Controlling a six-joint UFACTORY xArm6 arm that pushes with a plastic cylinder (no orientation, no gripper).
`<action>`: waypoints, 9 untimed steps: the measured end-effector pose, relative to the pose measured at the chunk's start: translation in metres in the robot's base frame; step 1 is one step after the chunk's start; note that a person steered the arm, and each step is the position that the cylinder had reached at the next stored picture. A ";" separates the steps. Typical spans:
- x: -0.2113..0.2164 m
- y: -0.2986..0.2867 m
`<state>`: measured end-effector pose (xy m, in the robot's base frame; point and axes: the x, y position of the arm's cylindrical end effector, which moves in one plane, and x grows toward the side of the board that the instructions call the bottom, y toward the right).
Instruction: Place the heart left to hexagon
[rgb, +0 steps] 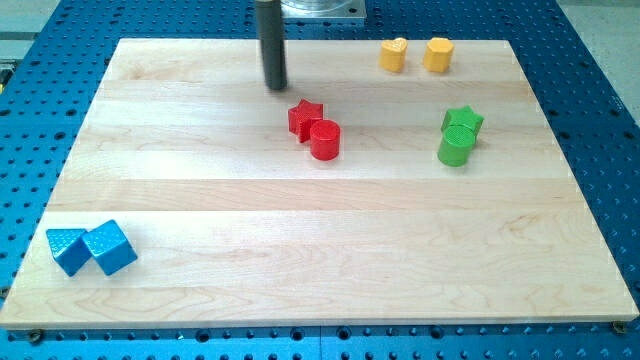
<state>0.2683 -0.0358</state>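
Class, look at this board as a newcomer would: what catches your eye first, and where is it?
My tip ends a dark rod at the top, just above-left of the red star and red cylinder. Top right, the yellow heart already sits left of the yellow hexagon.

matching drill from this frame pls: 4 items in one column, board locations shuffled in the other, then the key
Items:
1. my tip
2. yellow heart
3. green cylinder
4. blue cubes

Places:
A. bottom-left corner of the board
B. right of centre, just below the green star
C. top edge, just left of the yellow hexagon
D. up and to the left of the red star, apart from it

Pairs: 1-D, 2-C, 3-B, 4-A
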 end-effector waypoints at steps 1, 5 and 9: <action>-0.042 0.067; -0.054 0.125; -0.060 0.164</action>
<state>0.2086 0.1280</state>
